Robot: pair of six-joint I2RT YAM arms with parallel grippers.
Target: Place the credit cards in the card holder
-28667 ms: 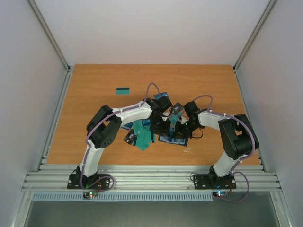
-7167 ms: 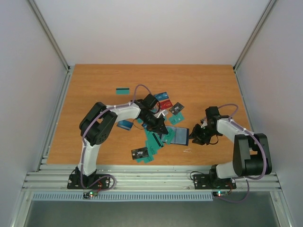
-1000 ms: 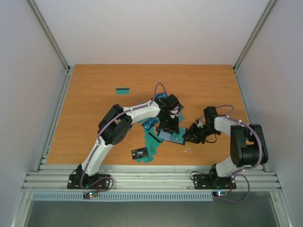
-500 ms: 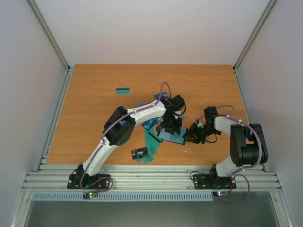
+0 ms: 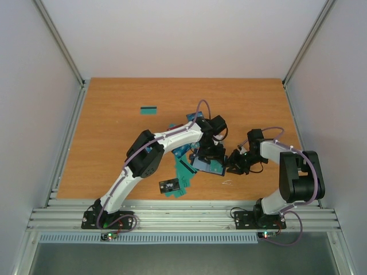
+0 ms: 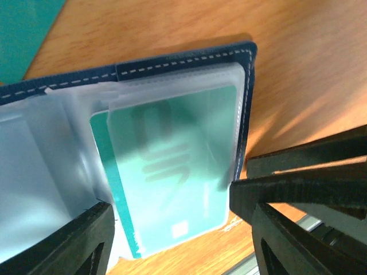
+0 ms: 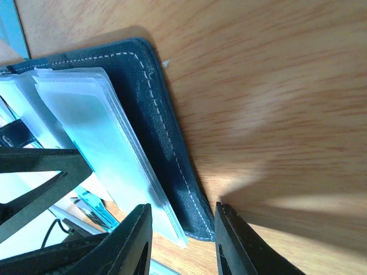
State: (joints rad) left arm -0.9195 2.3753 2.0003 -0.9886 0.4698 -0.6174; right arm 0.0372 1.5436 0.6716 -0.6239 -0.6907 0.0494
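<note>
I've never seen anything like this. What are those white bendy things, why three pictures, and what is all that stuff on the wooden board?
The white things are two robot arms, the left arm and the right arm, bolted at the near edge of the table. The wide picture looks down from above and behind them. Each close-up comes from a small camera on one wrist. On the table lie plastic credit cards, a lone teal card farther back, and an open navy card holder with clear sleeves. The left pincer straddles a sleeved card, teal; the right pincer straddles the holder's corner. Neither squeezes.
</note>
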